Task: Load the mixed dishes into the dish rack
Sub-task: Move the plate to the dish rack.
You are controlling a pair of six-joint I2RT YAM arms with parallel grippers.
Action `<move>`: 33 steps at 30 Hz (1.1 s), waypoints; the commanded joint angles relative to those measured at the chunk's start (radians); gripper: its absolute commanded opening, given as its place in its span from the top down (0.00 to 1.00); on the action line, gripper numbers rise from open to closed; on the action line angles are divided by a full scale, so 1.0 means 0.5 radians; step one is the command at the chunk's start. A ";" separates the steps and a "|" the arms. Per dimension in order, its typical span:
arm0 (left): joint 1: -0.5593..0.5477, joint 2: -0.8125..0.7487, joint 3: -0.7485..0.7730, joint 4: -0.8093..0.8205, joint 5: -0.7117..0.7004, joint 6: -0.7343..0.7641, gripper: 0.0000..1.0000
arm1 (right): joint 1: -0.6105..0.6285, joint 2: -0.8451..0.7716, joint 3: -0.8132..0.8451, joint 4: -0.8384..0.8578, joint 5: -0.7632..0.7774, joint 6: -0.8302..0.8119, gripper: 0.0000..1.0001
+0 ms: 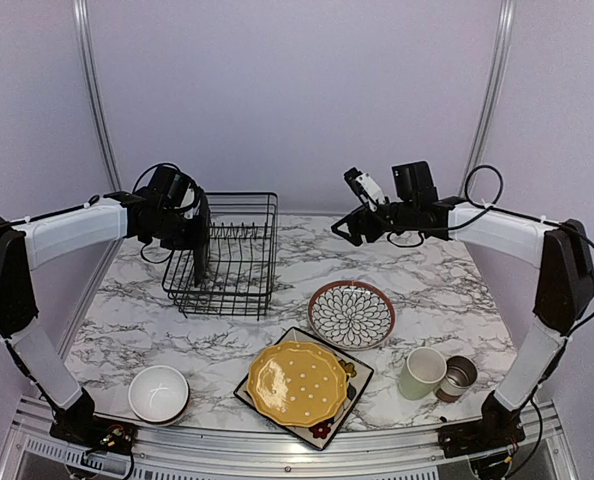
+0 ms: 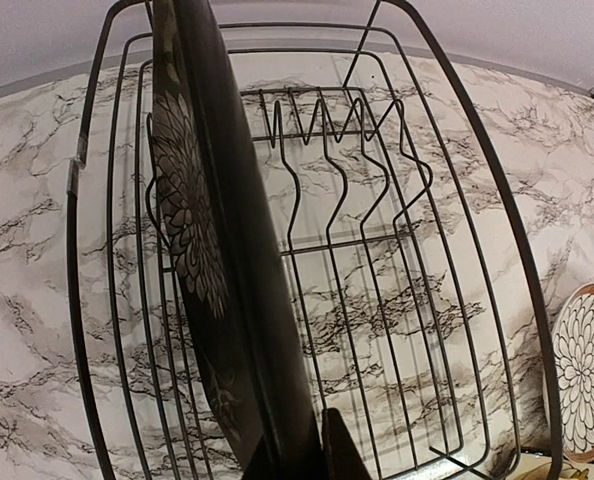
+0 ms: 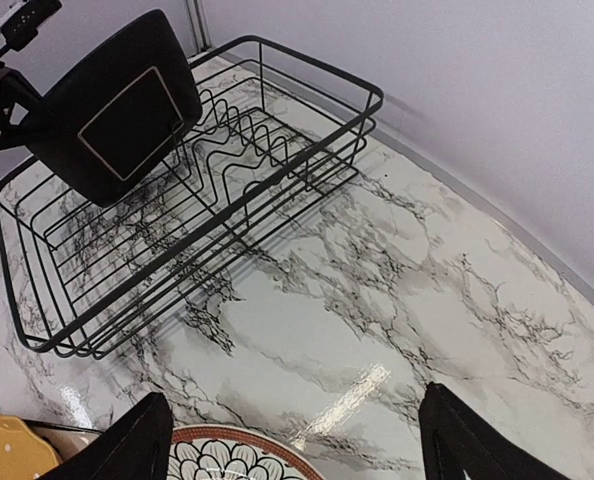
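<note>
My left gripper (image 1: 198,238) is shut on the rim of a black square plate (image 2: 222,260), which stands on edge inside the left end of the black wire dish rack (image 1: 239,262). Its flowered face shows in the left wrist view. Its plain back (image 3: 117,100) shows in the right wrist view, over the dish rack (image 3: 307,140). My right gripper (image 1: 353,226) hangs open and empty above the table right of the rack. Near the front a yellow dotted plate (image 1: 297,383) lies on a dark-rimmed cream square plate (image 1: 356,373).
A round brown-rimmed flower plate (image 1: 351,313) lies mid-table below my right gripper (image 3: 297,450). A white bowl (image 1: 158,392) sits front left. A pale green mug (image 1: 422,372) and a grey-brown cup (image 1: 459,377) stand front right. The rack's prongs (image 2: 347,170) stand right of the held plate.
</note>
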 commanded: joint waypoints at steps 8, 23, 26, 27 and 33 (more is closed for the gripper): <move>0.034 -0.214 -0.039 0.222 0.119 -0.015 1.00 | 0.328 0.677 0.706 -0.421 -0.411 0.284 0.18; 0.287 -0.353 -0.362 0.739 0.439 -0.078 1.00 | 0.345 1.033 1.094 -0.701 -0.438 0.329 0.22; 0.327 -0.308 -0.292 0.761 0.467 -0.014 1.00 | 0.345 1.043 1.095 -0.731 -0.418 0.251 0.23; 0.338 -0.287 -0.266 0.773 0.489 -0.010 1.00 | 0.346 1.048 1.094 -0.736 -0.414 0.235 0.23; 0.350 -0.155 -0.060 0.750 0.560 0.031 1.00 | 0.344 1.070 1.076 -0.761 -0.396 0.207 0.24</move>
